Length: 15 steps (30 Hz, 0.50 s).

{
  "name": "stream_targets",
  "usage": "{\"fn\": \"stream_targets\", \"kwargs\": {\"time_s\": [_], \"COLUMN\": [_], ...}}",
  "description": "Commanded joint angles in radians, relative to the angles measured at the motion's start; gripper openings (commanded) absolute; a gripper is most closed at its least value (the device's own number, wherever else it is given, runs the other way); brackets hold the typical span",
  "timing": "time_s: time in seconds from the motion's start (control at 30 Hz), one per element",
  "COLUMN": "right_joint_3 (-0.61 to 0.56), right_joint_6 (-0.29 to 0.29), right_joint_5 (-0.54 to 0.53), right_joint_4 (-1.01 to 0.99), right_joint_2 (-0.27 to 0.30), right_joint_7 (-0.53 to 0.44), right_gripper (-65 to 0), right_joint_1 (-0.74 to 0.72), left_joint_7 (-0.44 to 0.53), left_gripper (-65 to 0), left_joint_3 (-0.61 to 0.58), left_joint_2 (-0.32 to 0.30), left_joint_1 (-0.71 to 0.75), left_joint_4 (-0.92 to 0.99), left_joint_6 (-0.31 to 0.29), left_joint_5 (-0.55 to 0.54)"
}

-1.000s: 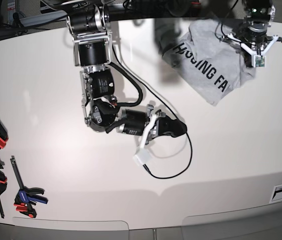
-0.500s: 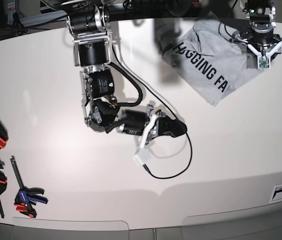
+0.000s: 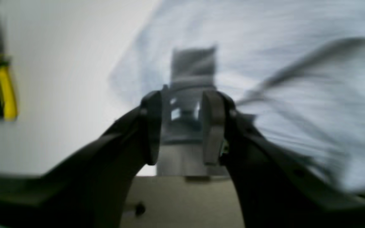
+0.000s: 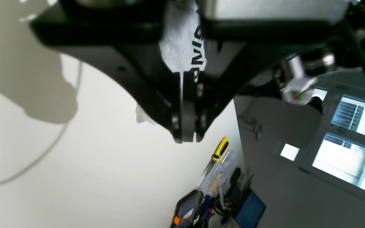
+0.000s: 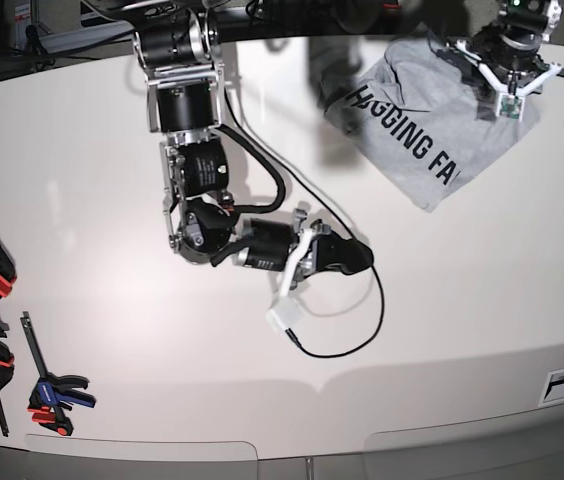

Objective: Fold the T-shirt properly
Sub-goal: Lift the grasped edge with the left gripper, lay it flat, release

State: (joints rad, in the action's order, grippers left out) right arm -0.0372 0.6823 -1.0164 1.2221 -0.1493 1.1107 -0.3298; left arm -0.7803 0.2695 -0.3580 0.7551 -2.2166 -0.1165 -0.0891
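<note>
The light grey T-shirt (image 5: 417, 110) lies bunched at the table's far right, its black letters "GGING FA" facing up. My left gripper (image 5: 507, 75) hovers over the shirt's far right corner, open, with nothing between its fingers (image 3: 212, 126). In the blurred left wrist view the grey T-shirt (image 3: 280, 63) fills the right side under that gripper (image 3: 181, 126). My right gripper (image 5: 357, 257) hovers shut over the table's middle, well short of the shirt. From the right wrist view, that gripper (image 4: 185, 126) shows closed pads, with the T-shirt (image 4: 182, 38) behind them.
A white wrist camera with a black cable (image 5: 352, 330) is fixed to the right gripper. Red and blue clamps (image 5: 57, 395) line the table's left edge. A yellow-handled tool (image 4: 219, 148) and boxes sit on the table near its right edge.
My left gripper has opened, let the shirt's right part drop flat, and moved toward the table's far edge. The right arm has not moved.
</note>
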Motion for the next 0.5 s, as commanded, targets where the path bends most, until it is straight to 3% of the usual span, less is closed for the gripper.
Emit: {"fn": "stream_targets", "kwargs": {"time_s": [0.0,0.13,0.2,0.37,0.47], "right_joint_3": [-0.002,-0.002,-0.001,-0.002,-0.002], "right_joint_6": [0.016,0.016,0.016,0.016,0.016], "right_joint_5": [-0.027,-0.027,-0.027,-0.027,-0.027], "right_joint_4": [0.018,0.018,0.018,0.018,0.018], "right_joint_2": [-0.008,-0.008,-0.008,-0.008,-0.008], "right_joint_7": [-0.018,-0.018,-0.018,-0.019,-0.018], "right_gripper": [-65.0,-65.0,-65.0,-65.0,-65.0], "right_joint_1": [-0.030,-0.030,-0.030,-0.030,-0.030], "left_joint_7": [0.026,0.025,0.026,0.018,0.025], "left_gripper": [-45.8,-45.8,-45.0,-29.2,-27.5], "left_joint_3": [0.006,0.006,0.006,0.006,0.003], "left_joint_2": [-0.008,0.000,0.032,0.097,0.100], "left_joint_1": [0.018,0.083,0.108,0.129,0.128], "left_joint_4": [-0.053,-0.140,-0.140,-0.116,-0.102], "left_joint_6": [-0.029,-0.189,-0.256,-0.269,-0.241], "left_joint_5": [-0.023,-0.229,-0.272,-0.268,-0.268]}}
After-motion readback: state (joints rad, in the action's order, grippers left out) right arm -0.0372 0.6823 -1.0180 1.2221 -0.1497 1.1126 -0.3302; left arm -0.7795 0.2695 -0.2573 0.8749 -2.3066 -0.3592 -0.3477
